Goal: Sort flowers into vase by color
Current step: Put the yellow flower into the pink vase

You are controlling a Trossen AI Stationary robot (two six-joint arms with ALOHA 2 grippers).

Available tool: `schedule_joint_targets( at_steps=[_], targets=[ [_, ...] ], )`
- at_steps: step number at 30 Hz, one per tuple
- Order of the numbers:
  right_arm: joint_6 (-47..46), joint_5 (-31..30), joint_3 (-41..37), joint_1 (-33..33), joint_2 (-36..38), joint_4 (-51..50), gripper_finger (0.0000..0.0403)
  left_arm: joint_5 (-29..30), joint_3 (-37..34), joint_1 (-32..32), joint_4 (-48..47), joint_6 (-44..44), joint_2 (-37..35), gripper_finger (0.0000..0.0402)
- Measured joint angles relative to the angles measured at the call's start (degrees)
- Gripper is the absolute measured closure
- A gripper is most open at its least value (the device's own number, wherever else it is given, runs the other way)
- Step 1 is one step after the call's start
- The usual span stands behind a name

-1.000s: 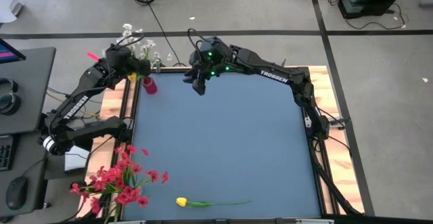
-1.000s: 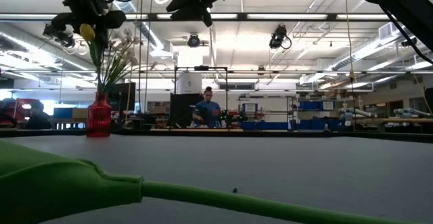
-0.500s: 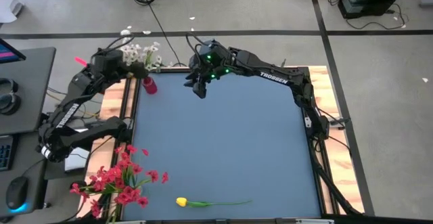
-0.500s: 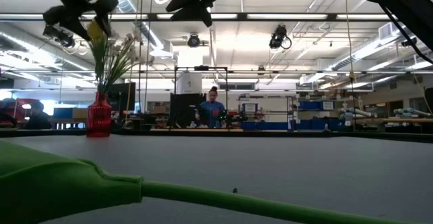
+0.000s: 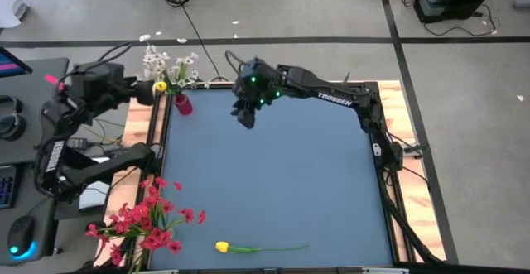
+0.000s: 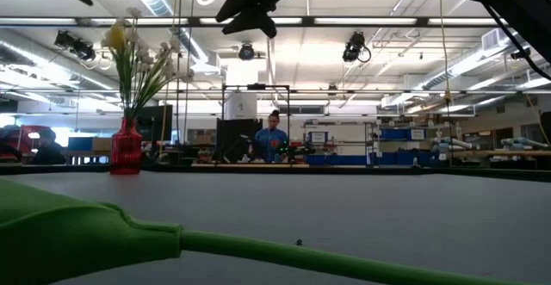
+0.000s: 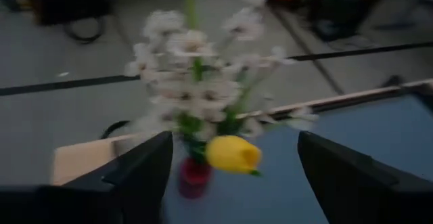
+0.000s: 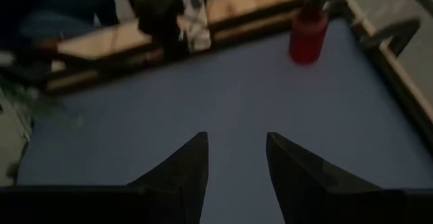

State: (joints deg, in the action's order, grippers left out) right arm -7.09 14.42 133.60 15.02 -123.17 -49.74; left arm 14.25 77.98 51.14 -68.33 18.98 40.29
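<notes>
A small red vase [image 5: 182,104] stands at the table's far left corner. It holds sprays of white blossoms [image 5: 168,62] and a yellow tulip [image 5: 159,86], whose head leans out toward the left. My left gripper [image 5: 139,90] hovers open just left of the tulip and beyond the table's left edge. In the left wrist view its fingers stand wide on either side of the tulip [image 7: 233,154] without touching it. My right gripper [image 5: 244,112] hangs open and empty above the far middle of the table. A second yellow tulip [image 5: 222,247] lies on its side near the front edge.
A bunch of red flowers [image 5: 151,216] lies over the table's near left edge. The lying tulip's green stem [image 6: 258,252] crosses the foreground of the low view. Wooden boards [image 5: 142,121] border the blue table top [image 5: 281,183]. A person stands far behind the table.
My left gripper has let go of the yellow tulip and drawn back up and toward the table's left edge. The tulip stays in the vase among the white blossoms. My right gripper has tipped slightly downward, staying in place.
</notes>
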Motion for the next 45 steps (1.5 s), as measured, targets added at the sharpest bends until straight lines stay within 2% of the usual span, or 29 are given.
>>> schedule_joint_targets(
  at_steps=[6,13,18,24,29,36,41,45],
  targets=[
    [1.07,-4.26,-1.95,-4.38,-0.04,-3.89,0.0245,-9.57,1.09,-3.12,-0.02,1.29,-0.4,0.0106],
    [-3.64,-5.89,-7.18,-10.18,-0.07,-1.61,0.0245,-18.98,1.08,-8.15,5.62,3.88,-0.85,0.0143],
    [-7.96,-5.9,-11.18,-14.26,-0.08,5.3,0.0245,-22.65,1.06,-12.34,8.52,-0.32,-0.79,0.0168],
    [-9.34,-7.91,-18.34,-20.18,-0.57,19.71,0.0245,-35.23,-0.36,-16.51,14.39,-6.01,0.16,0.0179],
    [-11.05,-9.05,-21.99,-26.21,-0.57,22.42,0.0245,-41.94,-5.76,-20.53,19.26,-6.61,0.12,0.018],
    [-12.77,-11.36,-28.02,-35.53,-0.61,24.44,0.0243,-42.45,-13.85,-25.76,25.7,-6.54,0.25,0.018],
    [-17.09,-13.07,-32.57,-40.67,-0.57,25.83,0.0237,-42.48,-14.65,-26.76,28.07,-6.62,0.36,0.018],
    [-20.05,-12.89,-36.82,-43.32,-0.55,30.94,0.0233,-42.41,-14.65,-26.72,28.43,-6.64,0.6,0.018]
  ],
)
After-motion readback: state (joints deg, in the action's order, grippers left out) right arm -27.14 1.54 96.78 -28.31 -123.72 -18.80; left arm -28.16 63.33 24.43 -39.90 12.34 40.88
